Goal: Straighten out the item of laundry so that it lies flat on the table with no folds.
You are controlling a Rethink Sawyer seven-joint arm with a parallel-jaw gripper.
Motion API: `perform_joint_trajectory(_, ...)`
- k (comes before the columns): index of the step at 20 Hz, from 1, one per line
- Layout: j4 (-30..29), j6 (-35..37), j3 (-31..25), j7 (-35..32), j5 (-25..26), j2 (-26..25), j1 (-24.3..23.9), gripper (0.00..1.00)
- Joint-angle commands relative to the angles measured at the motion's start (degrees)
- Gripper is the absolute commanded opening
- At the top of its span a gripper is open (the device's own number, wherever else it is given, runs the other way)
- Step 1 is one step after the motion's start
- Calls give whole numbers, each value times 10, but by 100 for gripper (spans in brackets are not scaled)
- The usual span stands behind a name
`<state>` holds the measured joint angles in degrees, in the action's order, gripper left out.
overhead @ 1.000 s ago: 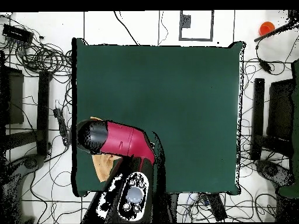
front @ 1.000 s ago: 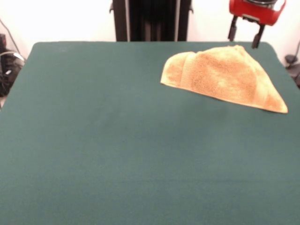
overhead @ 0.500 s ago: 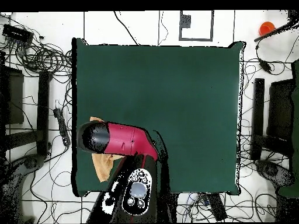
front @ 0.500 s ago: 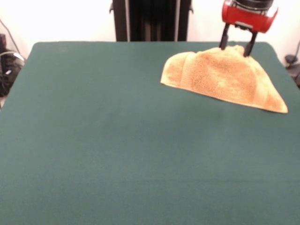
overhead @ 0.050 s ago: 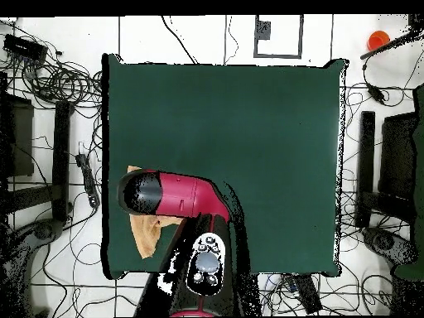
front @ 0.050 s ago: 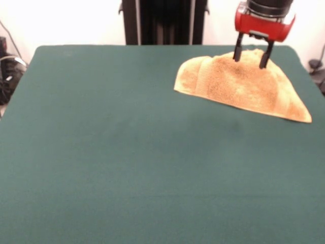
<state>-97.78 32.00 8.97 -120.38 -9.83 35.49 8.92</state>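
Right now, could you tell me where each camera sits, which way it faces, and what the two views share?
Front view: across the table, slanting down, facing the folded towel; only the red wrist and open pincer show, tips at the towel's top.
Overhead view: above, looking straight down; the red and black arm covers most of the towel.
Shared: table, towel, arm; turned half round against each other.

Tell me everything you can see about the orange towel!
The towel is golden tan-orange and fluffy, like terry cloth. It is not flat: it lies folded over into a rough triangle, with a rounded layer peeking out on one side and a pointed corner on the other. It rests on the green table near its far edge. The open gripper is right at its top fold. From overhead, the arm hides most of it.
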Motion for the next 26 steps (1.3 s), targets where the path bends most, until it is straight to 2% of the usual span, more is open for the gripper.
perform_joint_trajectory(1,-34,-35,-93,1,21,-22,-19,100)
perform_joint_trajectory(18,-36,-58,-118,-6,57,-32,-31,100)
perform_joint_trajectory(26,-20,-69,-124,-18,68,-53,-32,100)
